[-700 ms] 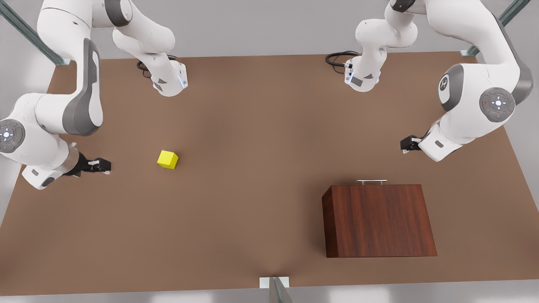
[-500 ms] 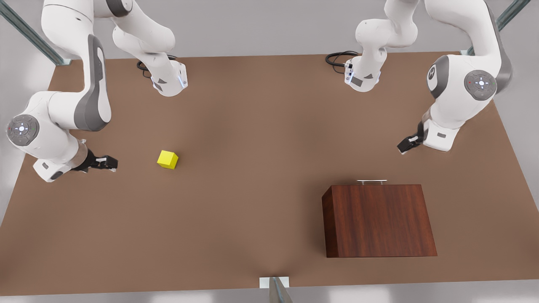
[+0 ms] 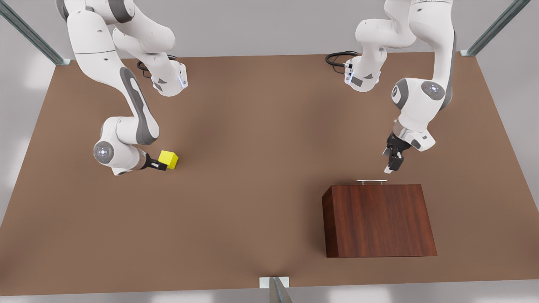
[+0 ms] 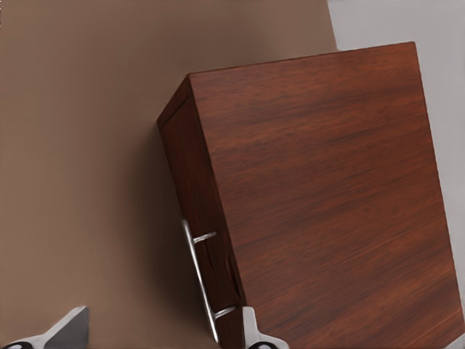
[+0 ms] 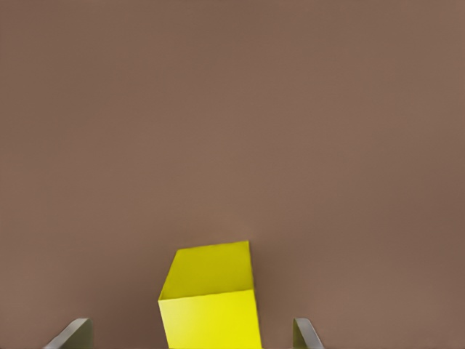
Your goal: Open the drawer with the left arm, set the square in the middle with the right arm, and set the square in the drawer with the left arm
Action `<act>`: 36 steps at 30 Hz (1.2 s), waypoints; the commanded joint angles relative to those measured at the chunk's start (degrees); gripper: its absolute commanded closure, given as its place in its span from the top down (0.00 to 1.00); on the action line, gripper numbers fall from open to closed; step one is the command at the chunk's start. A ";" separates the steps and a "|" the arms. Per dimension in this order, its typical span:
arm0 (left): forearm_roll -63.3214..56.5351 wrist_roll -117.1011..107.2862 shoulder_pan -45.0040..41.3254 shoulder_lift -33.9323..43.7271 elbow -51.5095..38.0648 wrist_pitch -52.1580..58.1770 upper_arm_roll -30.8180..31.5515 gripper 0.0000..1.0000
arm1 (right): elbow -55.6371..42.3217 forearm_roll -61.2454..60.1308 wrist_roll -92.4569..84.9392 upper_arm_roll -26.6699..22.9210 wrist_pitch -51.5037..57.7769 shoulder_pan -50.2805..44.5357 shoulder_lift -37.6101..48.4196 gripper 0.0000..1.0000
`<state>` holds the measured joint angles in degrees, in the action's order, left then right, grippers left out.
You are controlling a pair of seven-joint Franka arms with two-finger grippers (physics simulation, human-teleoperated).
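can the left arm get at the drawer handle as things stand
Probably yes. The left claw hangs open just short of the drawer handle, with bare table between them. In the left wrist view the handle lies between the fingers, unobstructed.

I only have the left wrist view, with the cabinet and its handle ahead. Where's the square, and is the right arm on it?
Observer: The square sits on the table toward the front view's left, far from the cabinet.
Operator: And the right tool?
Observer: The right tool is right at the square and open. Its wrist view has the square lined up between the spread fingers, not clamped.
Operator: How does my left tool look from outside?
Observer: The left tool hangs just short of the handle, slightly toward the front view's right of the handle's middle.
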<state>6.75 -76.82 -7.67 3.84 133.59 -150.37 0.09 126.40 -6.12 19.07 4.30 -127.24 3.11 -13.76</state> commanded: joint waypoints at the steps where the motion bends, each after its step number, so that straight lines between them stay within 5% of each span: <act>1: 1.86 0.00 -0.15 -0.15 0.01 -0.01 0.00 1.00 | 0.43 0.06 0.00 0.00 -0.72 0.06 -0.04 1.00; 9: 14.61 0.00 -1.12 -3.93 0.80 -5.89 0.18 1.00 | 2.27 -0.82 0.00 0.09 -3.36 -0.47 -1.88 1.00; 24: 14.87 0.00 -1.21 -9.56 0.80 -8.80 1.76 1.00 | 8.87 -2.40 -0.79 1.85 -10.92 -0.64 -3.55 1.00; 33: 14.96 0.00 -1.21 -12.63 0.71 -11.70 1.76 1.00 | 8.78 -2.40 -2.90 1.85 -13.82 -0.56 -4.08 0.68; 36: 14.96 0.00 -1.21 -13.07 0.71 -11.70 1.76 1.00 | 8.78 -2.40 -2.90 1.85 -13.91 -0.56 -4.34 0.67</act>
<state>21.69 -76.82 -8.88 -9.31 134.30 -161.99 1.85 135.11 -8.53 16.17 6.15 -141.23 2.51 -18.26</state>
